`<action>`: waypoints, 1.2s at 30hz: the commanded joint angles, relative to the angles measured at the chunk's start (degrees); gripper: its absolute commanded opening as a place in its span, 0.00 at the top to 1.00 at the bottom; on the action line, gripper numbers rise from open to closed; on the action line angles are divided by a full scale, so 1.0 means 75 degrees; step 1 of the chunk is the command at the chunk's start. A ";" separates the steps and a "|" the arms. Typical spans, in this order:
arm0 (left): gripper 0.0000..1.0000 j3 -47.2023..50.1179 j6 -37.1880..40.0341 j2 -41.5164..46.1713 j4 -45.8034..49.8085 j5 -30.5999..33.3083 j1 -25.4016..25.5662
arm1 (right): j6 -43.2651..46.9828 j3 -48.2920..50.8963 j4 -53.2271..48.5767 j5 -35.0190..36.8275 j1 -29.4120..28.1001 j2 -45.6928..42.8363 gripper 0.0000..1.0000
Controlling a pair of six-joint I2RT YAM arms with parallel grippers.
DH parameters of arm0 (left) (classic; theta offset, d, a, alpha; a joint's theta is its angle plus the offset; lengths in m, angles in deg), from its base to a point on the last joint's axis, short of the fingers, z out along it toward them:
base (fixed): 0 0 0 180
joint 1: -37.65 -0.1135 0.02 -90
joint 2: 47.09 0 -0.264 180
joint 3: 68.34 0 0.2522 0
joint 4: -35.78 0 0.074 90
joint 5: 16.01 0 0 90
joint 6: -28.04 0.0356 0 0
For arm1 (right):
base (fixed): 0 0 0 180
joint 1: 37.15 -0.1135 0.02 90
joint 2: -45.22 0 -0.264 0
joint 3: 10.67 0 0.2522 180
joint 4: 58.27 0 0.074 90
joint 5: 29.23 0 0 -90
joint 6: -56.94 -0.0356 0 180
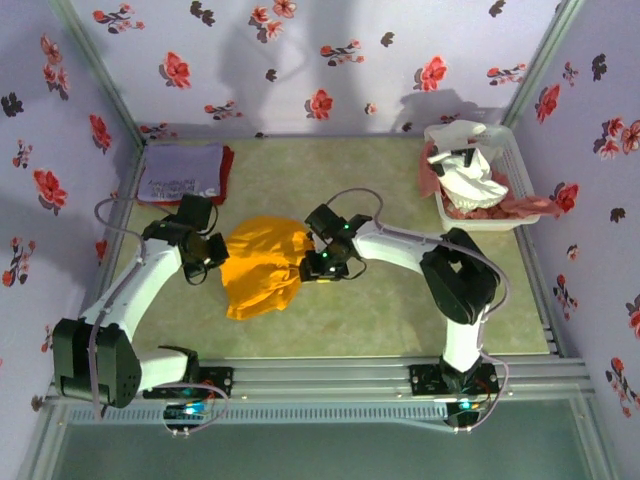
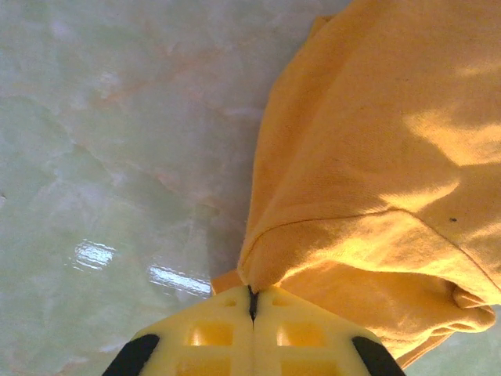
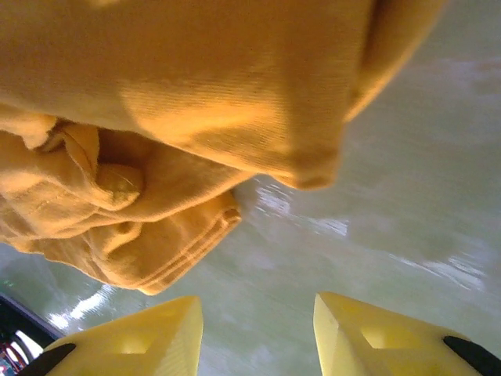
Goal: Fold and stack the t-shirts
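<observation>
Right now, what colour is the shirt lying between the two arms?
The shirt is plain mustard-orange, no print visible. It shows best in the top external view.

Mustard-orange shirt (image 2: 376, 157) matt knit cloth; table (image 2: 117, 157) glossy.

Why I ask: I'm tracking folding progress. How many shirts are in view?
5. An orange shirt lies mid-table; a lavender shirt is folded on a red shirt far left; a white shirt and a pink shirt are in the basket far right, where more may be hidden.

White arm links (image 1: 125, 290), black joints (image 1: 455, 285), grey cables (image 1: 100, 210), yellow pincer fingers (image 2: 211, 337)
</observation>
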 commanded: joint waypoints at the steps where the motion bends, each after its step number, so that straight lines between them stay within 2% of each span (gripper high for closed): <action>1: 1.00 -0.0007 0.0174 -0.0024 0.0149 -0.0136 -0.0097 | -0.0329 -0.0339 0.0436 -0.0334 -0.0107 0.0423 0.60; 4: 1.00 -0.0072 0.0198 -0.0034 0.0186 -0.0160 -0.0124 | -0.0288 -0.0581 0.0498 -0.0315 -0.0180 0.0763 0.61; 12: 1.00 -0.0194 0.0197 -0.0037 0.0228 -0.0183 -0.0160 | -0.0039 -0.1085 0.0493 -0.0201 -0.0182 0.1412 0.74; 14: 1.00 -0.0247 0.0224 -0.0034 0.0257 -0.0186 -0.0171 | -0.0030 -0.1109 0.0477 -0.0164 -0.0182 0.1510 0.79; 15: 1.00 -0.0275 0.0232 -0.0040 0.0278 -0.0189 -0.0181 | -0.0010 -0.1110 0.0399 -0.0062 -0.0188 0.1504 0.89; 16: 1.00 -0.0314 0.0233 -0.0034 0.0301 -0.0184 -0.0193 | -0.0004 -0.1073 0.0315 0.0103 -0.0185 0.1394 0.99; 20: 1.00 -0.0602 0.0268 0.0010 0.0418 -0.0195 -0.0205 | 0.0149 -0.0999 -0.0196 0.0803 -0.0170 0.0374 1.00; 23: 1.00 -0.1065 0.0312 0.0033 0.0586 -0.0195 -0.0205 | 0.0459 -0.1211 -0.1088 0.1747 -0.0064 -0.0701 1.00; 26: 1.00 -0.1695 0.0318 0.0082 0.0791 -0.0179 -0.0211 | 0.0682 -0.1393 -0.2073 0.2363 0.0616 -0.1693 1.00; 30: 1.00 -0.2696 0.0223 0.0117 0.0930 -0.0113 -0.0316 | 0.0959 -0.1297 -0.2391 0.2085 0.2334 -0.3046 1.00; 33: 1.00 -0.3568 0.0247 -0.0059 0.1000 -0.0113 -0.0346 | 0.1630 -0.2115 -0.3144 0.2281 0.3170 -0.3394 1.00; 36: 1.00 -0.4418 0.0316 -0.0269 0.1140 -0.0128 -0.0346 | 0.2144 -0.3171 -0.3908 0.2534 0.3578 -0.3455 1.00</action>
